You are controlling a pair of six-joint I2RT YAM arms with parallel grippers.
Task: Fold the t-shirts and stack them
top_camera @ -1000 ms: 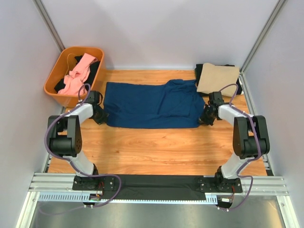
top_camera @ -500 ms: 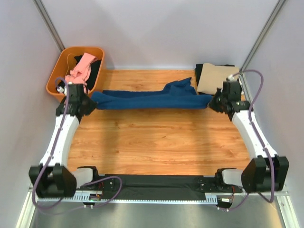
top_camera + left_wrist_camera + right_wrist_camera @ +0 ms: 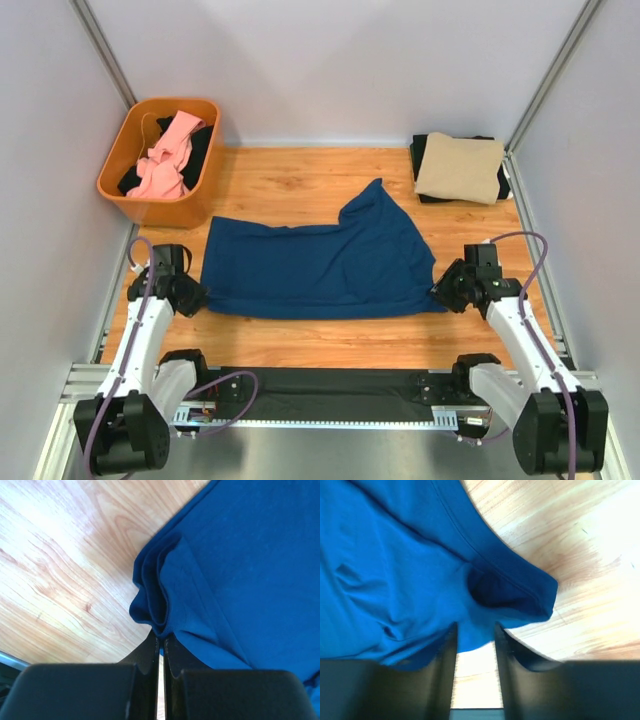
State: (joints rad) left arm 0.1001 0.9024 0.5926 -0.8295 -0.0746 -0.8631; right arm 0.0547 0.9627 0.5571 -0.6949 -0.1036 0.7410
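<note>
On the table (image 3: pixel 300 180), left gripper (image 3: pixel 159 640) clamps the navy t-shirt (image 3: pixel 320 270) corner; right gripper (image 3: pixel 474 629) jaws stand slightly parted.

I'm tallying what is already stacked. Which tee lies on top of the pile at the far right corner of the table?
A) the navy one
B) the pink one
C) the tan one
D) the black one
C: in the top view the tan tee lies folded on top of the black tee, which only peeks out around its edges.
</note>
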